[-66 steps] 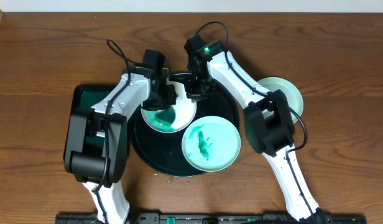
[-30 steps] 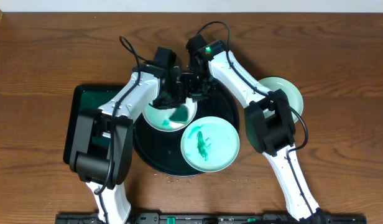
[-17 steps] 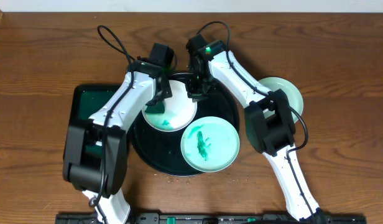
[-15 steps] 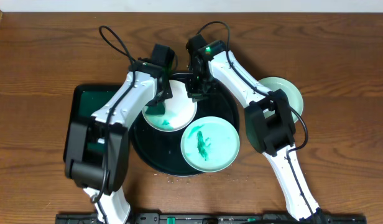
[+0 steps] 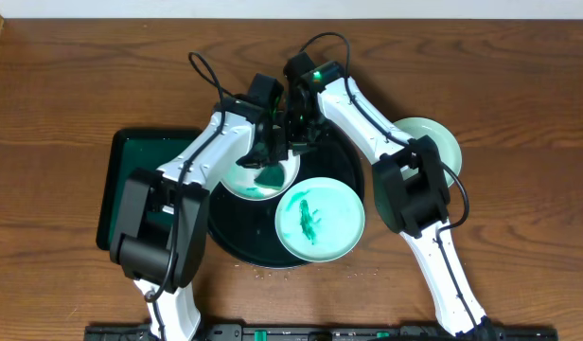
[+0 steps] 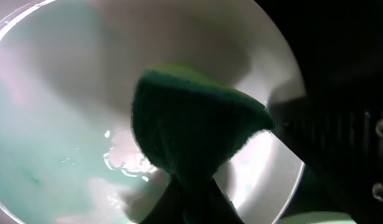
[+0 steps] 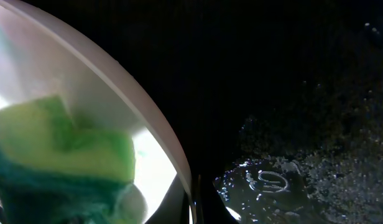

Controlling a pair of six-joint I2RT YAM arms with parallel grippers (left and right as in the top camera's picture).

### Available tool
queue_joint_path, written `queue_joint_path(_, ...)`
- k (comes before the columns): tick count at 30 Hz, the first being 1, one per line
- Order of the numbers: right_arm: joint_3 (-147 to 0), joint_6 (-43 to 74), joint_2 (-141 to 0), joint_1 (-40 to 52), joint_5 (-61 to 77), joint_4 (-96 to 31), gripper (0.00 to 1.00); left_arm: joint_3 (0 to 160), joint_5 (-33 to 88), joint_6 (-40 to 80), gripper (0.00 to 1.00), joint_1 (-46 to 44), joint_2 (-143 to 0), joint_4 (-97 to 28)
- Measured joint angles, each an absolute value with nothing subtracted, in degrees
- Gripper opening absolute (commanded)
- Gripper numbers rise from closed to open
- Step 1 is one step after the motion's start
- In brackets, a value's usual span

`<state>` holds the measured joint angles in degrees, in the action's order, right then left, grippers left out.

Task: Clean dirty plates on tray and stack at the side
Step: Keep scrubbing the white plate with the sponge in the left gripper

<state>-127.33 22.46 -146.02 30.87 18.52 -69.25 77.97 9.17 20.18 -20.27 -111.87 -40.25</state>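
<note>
The white plate (image 5: 263, 185) lies at the back left of the black tray (image 5: 239, 229), wet and tinted green. My left gripper (image 5: 264, 154) is shut on a green sponge (image 6: 191, 124) and presses it on that plate (image 6: 55, 93). My right gripper (image 5: 299, 144) is shut on the plate's right rim (image 7: 86, 68), its fingers (image 7: 191, 199) either side of the edge. The sponge also shows in the right wrist view (image 7: 61, 149). A mint-green plate (image 5: 320, 218) with a dark green smear lies at the tray's front right. Another mint-green plate (image 5: 433, 142) lies on the table to the right, partly hidden by the right arm.
A dark green rectangular tray (image 5: 131, 180) sits left of the black tray, partly under the left arm. The black tray's floor (image 7: 291, 93) is wet with droplets. Small crumbs lie on the wood (image 5: 273, 275) in front of the tray.
My left gripper has swept the sponge across the white plate from its left side to its right, close to the right gripper. The right arm and both mint plates have not moved.
</note>
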Motion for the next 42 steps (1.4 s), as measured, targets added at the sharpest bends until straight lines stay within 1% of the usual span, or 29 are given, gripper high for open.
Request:
queue_joint_path(4,-127.3,22.4,-146.0,30.9,18.5,-69.3,0.01,78.0,6.1,21.7,0.07,-19.5,-111.9,-40.2)
queue_joint_path(10,-127.3,22.4,-146.0,30.9,18.5,-69.3,0.01,77.9,-5.0,26.5,0.07,-15.1,-111.9,-40.1)
queue_joint_path(13,-127.3,22.3,-146.0,30.9,18.5,-69.3,0.01,77.9,-5.7,27.0,0.07,-15.1,-111.9,-40.9)
queue_joint_path(18,-127.3,22.3,-146.0,30.9,18.5,-69.2,0.01,77.1,-1.1,25.0,0.07,-17.6,-112.1,-43.4)
queue_joint_path(25,-127.3,22.3,-146.0,30.9,18.6,-69.2,0.01,77.1,12.2,14.2,0.07,-19.2,-112.8,-42.3)
queue_joint_path(28,-127.3,22.3,-146.0,30.9,18.6,-69.2,0.01,77.1,12.9,13.7,0.07,-18.5,-113.0,-41.5)
queue_joint_path(31,-127.3,22.3,-146.0,30.9,18.6,-69.2,0.01,77.1,7.9,19.4,0.07,-17.6,-113.0,-39.9)
queue_joint_path(34,-127.3,22.3,-146.0,30.9,18.6,-69.2,0.01,77.1,0.3,25.2,0.07,-16.6,-113.1,-39.2)
queue_joint_path(37,-127.3,22.3,-146.0,30.9,18.6,-69.2,0.01,77.3,-4.3,27.7,0.07,-16.2,-113.1,-42.4)
queue_joint_path(40,-127.3,22.3,-146.0,30.9,18.6,-69.2,0.01,77.5,-6.1,28.3,0.07,-16.5,-113.1,-46.9)
queue_joint_path(42,-127.3,22.2,-146.0,30.9,18.7,-69.1,0.01,77.6,-4.4,26.8,0.07,-16.7,-113.2,-48.3)
